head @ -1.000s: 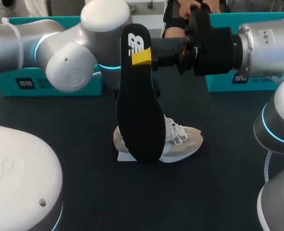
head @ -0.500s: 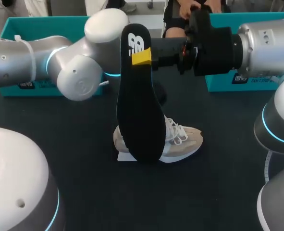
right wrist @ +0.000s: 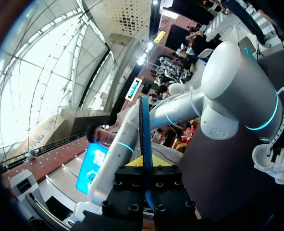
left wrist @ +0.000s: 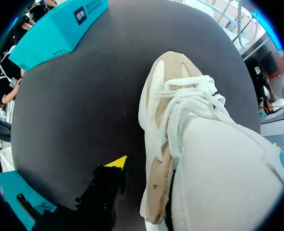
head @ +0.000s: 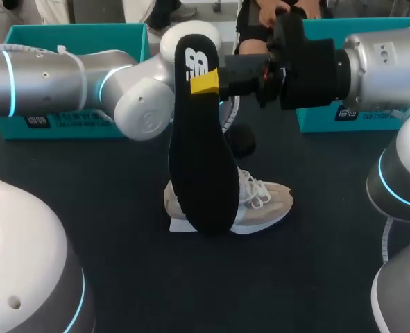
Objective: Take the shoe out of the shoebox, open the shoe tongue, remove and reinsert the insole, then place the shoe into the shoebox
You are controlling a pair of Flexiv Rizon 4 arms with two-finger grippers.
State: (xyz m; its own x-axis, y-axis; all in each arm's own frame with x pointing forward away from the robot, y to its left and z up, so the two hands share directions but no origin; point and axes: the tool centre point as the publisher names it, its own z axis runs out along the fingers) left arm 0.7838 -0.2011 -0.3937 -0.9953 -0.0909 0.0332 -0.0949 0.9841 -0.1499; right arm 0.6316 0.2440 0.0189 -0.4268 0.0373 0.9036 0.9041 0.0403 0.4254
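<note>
Right gripper [right wrist: 145,166]: clamped on the insole [head: 201,159]. The right wrist view shows the black insole edge-on between the two yellow tips. It is gripped near one end and hangs down from there, well above the table [head: 135,277].

In the head view the insole hangs in front of the shoe [head: 263,201] and hides the shoe's middle and heel.

Shoe: beige and white, on its sole on the table, out of any box. Laces look loose and bunched. The left wrist view shows it from above, just beside the left gripper [left wrist: 115,166]. The shoe's own white tongue, pulled open, covers the heel end.

Left gripper: only one yellow tip shows, but it is apart; I cannot tell how far, or whether it is moving. It holds nothing that I can see. The left arm reaches in over the far side of the table, behind the insole.

Two teal boxes stand at the far edge, the left box [head: 73,121] and the right box [head: 315,118], both well apart from the shoe.

Progress, as I judge it:
- Done: shoe out of the box, insole out of the shoe.
- Left: insole back into the shoe, then the shoe into the box.
- That puts the task at about its midpoint.
- Reinserting will likely need the shoe steadied, which is probably why the left gripper is beside it.
</note>
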